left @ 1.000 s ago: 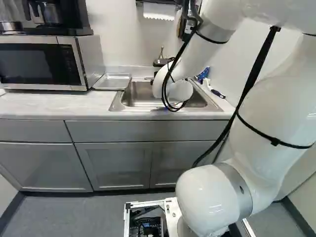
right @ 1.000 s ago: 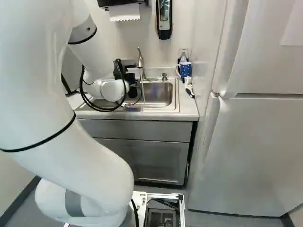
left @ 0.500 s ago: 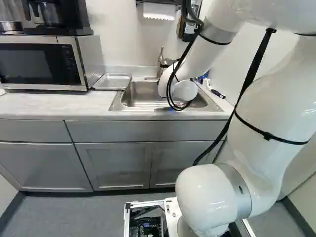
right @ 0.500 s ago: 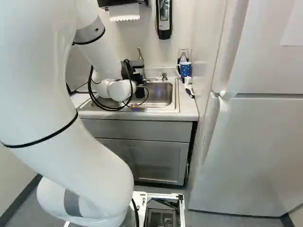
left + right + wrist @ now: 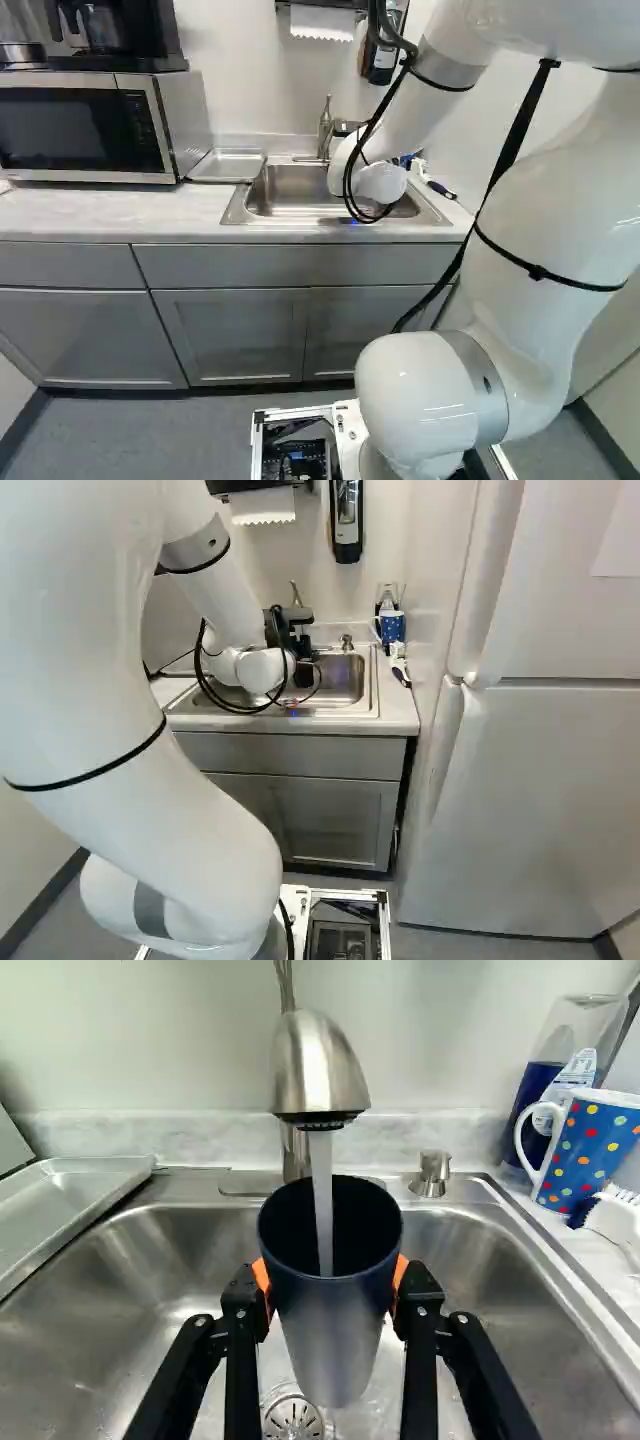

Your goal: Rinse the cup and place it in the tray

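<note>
- And here is the cup, mouth up, held over the sink right below the faucet
- Water is pouring in a single stream from the faucet straight into the cup, past the rim and down inside
- The gripper is clamped on the cup, out over the basin at the end of the arm
- In the wrist view the gripper has a finger on each side of the cup, and the orange pads press against its wall
- Below the cup sits the drain, partly hidden behind it
- The tray lies beside the sink, between the basin and the microwave in the left base view; the cup is well apart from it
- Over on the other side of the sink, a spotted mug stands upright on the counter, with a bottle just behind it and a brush close by
- A small metal cap stands at the back rim of the sink, between the faucet and the mug
- The fridge fills the right of the right base view, beyond the end of the counter
</note>
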Motion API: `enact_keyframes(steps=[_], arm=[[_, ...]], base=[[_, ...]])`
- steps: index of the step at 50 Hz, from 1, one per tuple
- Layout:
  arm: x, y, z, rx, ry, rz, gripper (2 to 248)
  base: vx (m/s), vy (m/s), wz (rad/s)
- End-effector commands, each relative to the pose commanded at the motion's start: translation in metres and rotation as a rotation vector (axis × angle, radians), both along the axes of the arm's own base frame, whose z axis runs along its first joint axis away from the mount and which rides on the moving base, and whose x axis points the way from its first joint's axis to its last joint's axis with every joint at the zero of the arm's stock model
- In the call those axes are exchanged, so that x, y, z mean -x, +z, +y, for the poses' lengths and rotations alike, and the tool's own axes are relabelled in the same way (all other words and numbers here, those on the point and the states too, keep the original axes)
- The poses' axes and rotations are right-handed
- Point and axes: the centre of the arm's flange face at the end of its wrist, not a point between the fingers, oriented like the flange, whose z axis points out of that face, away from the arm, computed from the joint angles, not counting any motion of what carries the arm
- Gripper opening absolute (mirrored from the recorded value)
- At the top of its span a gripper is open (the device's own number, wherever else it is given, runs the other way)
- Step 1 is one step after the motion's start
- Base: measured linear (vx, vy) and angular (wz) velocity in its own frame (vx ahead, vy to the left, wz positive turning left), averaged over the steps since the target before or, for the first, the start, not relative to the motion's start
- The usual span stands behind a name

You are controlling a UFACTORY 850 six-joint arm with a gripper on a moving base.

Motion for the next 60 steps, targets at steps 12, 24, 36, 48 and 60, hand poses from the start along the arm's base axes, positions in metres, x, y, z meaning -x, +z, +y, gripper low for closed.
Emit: enact_keyframes(steps=[12,24,36,48,60], arm=[[0.0,0.0,0.0,0.0,0.0,0.0,125],[0.0,0.0,0.0,0.0,0.0,0.0,125],[0.0,0.0,0.0,0.0,0.0,0.0,125],[0.0,0.0,0.0,0.0,0.0,0.0,125],[0.0,0.0,0.0,0.0,0.0,0.0,125]], base=[[0.0,0.0,0.0],[0.0,0.0,0.0],[0.0,0.0,0.0],[0.0,0.0,0.0],[0.0,0.0,0.0]])
